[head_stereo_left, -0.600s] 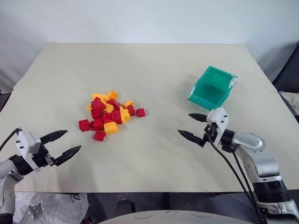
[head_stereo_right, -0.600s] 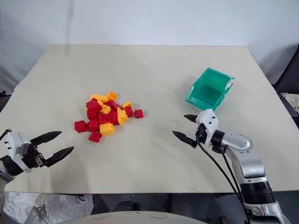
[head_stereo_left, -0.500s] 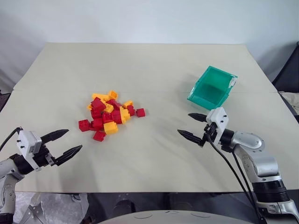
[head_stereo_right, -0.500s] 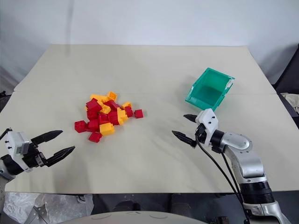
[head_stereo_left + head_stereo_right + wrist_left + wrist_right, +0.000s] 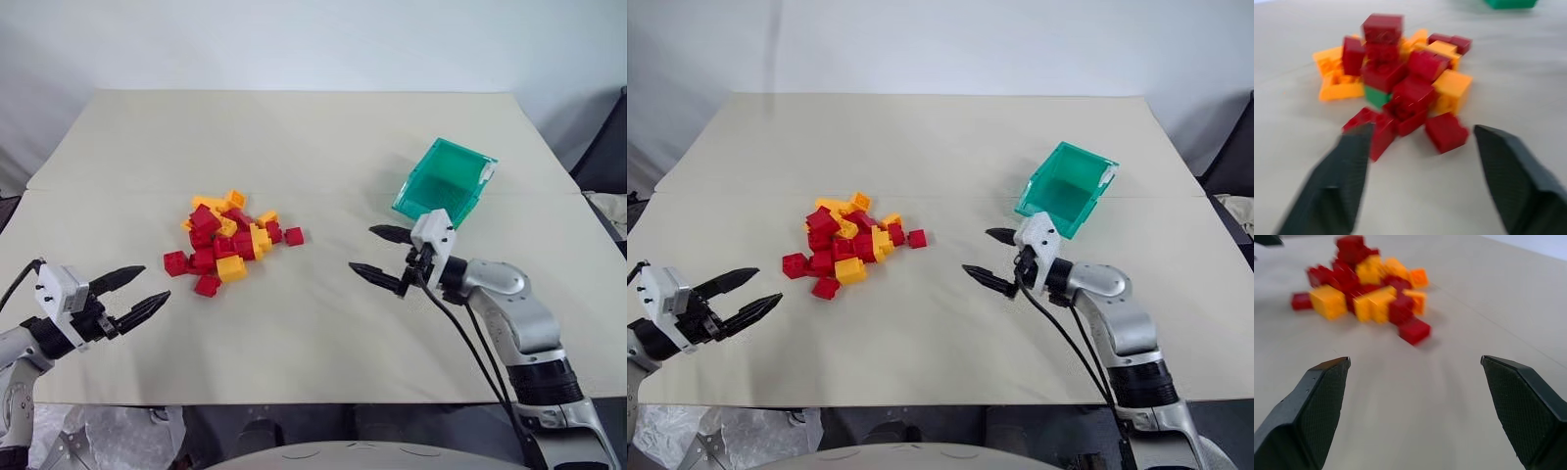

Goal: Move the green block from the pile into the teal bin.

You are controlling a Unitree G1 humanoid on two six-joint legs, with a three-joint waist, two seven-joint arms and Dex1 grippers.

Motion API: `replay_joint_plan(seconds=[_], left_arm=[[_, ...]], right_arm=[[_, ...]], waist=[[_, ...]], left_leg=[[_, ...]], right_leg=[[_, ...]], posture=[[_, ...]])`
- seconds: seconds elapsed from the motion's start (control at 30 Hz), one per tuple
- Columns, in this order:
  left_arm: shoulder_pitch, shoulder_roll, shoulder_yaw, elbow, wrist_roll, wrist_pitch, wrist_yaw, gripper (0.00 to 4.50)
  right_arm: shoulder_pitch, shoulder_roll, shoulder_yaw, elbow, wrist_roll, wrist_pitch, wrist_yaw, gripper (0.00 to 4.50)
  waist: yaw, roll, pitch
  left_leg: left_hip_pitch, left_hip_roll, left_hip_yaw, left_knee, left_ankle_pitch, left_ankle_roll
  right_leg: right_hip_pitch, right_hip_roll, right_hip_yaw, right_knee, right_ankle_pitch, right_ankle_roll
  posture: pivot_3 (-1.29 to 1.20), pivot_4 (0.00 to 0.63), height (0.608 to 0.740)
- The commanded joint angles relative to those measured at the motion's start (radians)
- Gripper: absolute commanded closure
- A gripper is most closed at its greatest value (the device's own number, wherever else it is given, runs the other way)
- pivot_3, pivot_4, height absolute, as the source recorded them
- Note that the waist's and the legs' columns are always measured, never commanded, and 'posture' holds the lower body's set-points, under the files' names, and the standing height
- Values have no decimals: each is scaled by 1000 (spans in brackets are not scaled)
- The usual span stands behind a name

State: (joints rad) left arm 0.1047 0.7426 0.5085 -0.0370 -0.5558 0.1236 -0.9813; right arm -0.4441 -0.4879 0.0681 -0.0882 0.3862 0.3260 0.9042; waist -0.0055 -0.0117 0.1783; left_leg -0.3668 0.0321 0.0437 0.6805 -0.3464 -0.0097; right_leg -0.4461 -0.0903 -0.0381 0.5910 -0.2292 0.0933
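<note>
Green block [image 5: 1376,96] amid pile [image 5: 227,241]; untouched

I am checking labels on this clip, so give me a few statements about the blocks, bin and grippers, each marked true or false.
1. The green block sits low in the pile, partly under red bricks. True.
2. The teal bin already holds a block. False: nothing shows inside it.
3. The right gripper has its jaws open and holds nothing. True.
4. The left gripper is shut on a red brick. False: its jaws are open and apart from the pile.
5. The teal bin stands on the robot's left. False: it is on the right.
</note>
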Motion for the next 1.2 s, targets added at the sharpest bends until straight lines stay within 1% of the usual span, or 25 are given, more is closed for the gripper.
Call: replay_joint_plan(seconds=[0.03, 0.07, 0.13, 0.23, 0.27, 0.4, 0.53, 0.6, 0.7, 0.83, 0.97, 1.1, 1.2], left_arm=[[21, -1, 3, -80, -29, -18, -44, 2486], [24, -2, -4, -91, -31, -20, -52, 2737], [5, -4, -37, -105, -24, -25, -71, 3393], [-155, -13, -166, -16, 39, -36, -83, 4332], [-186, -15, -185, 13, 57, -39, -80, 4460], [-336, -26, -262, 207, 149, -74, -61, 4460], [-490, -46, -333, 417, 234, -124, -49, 4460], [-546, -54, -341, 506, 260, -154, -35, 4460], [-656, -50, -350, 690, 333, -217, 44, 4460], [-753, -46, -310, 853, 352, -285, 146, 4460], [-785, -32, -290, 910, 352, -293, 193, 4460], [-767, -34, -267, 889, 329, -259, 197, 4460], [-753, -59, -280, 876, 334, -266, 175, 4460]], right_arm=[[-43, 23, 8, -47, 23, 3, 8, 0], [-46, 27, 9, -48, 21, 4, 7, 0], [-54, 37, 13, -51, 20, 7, 6, 0], [-61, 59, 24, -51, 17, 2, 2, 0], [-60, 62, 25, -52, 16, 2, 1, 0], [-42, 71, 21, -83, 20, 16, -20, 0], [-7, 67, 9, -135, 25, 38, -52, 0], [6, 64, 2, -156, 26, 48, -68, 0], [31, 56, -14, -191, 28, 67, -92, 0], [48, 51, -23, -211, 29, 79, -109, 0], [44, 53, -20, -205, 28, 78, -114, 0], [12, 65, -10, -166, 23, 62, -104, 0], [-14, 75, -3, -134, 19, 50, -96, 0]], waist=[[0, 0, 0], [0, 0, 0], [3, 0, 0], [14, 1, 0], [16, 0, 0], [2, 0, 0], [3, 0, 0], [4, 0, 0], [5, 0, 0], [3, 0, 0], [2, 0, 0], [4, 0, 0], [4, 0, 0]], left_leg=[[0, 0, 0, 0, 0, 0], [0, 0, 0, 0, 0, 0], [0, 0, 0, 0, 0, 0], [-1, -2, -1, 1, 1, 0], [-1, -3, -2, 2, 1, 0], [-1, -3, -2, 2, 2, 0], [-1, 0, -1, 2, 2, -1], [-2, 0, -1, 2, 2, -1], [-2, 0, -1, 2, 2, -1], [-1, 0, -1, 2, 2, -1], [-2, 0, -1, 2, 2, -1], [-2, 0, -1, 2, 2, -1], [-2, 0, -1, 2, 2, -1]], right_leg=[[0, 0, 0, 0, 0, 0], [0, 0, 0, 0, 0, 0], [0, 0, 0, 0, 0, 0], [0, -1, -2, 0, 0, 0], [1, -2, -2, 0, 0, 1], [1, 0, -2, 2, 1, 1], [0, 4, -2, 0, 1, 1], [0, 4, -2, 0, 1, 1], [0, 4, -1, 0, 1, 1], [1, 4, -1, 1, 1, 2], [0, 4, -2, 0, 1, 2], [0, 4, -2, 0, 1, 2], [0, 4, -2, 0, 1, 2]], posture=[[0, 150, 740], [0, 150, 740], [0, 150, 740], [0, 150, 740], [0, 150, 740], [0, 150, 740], [0, 150, 740], [0, 150, 740], [0, 150, 740], [0, 150, 740], [0, 150, 740], [0, 150, 740], [0, 150, 740]])
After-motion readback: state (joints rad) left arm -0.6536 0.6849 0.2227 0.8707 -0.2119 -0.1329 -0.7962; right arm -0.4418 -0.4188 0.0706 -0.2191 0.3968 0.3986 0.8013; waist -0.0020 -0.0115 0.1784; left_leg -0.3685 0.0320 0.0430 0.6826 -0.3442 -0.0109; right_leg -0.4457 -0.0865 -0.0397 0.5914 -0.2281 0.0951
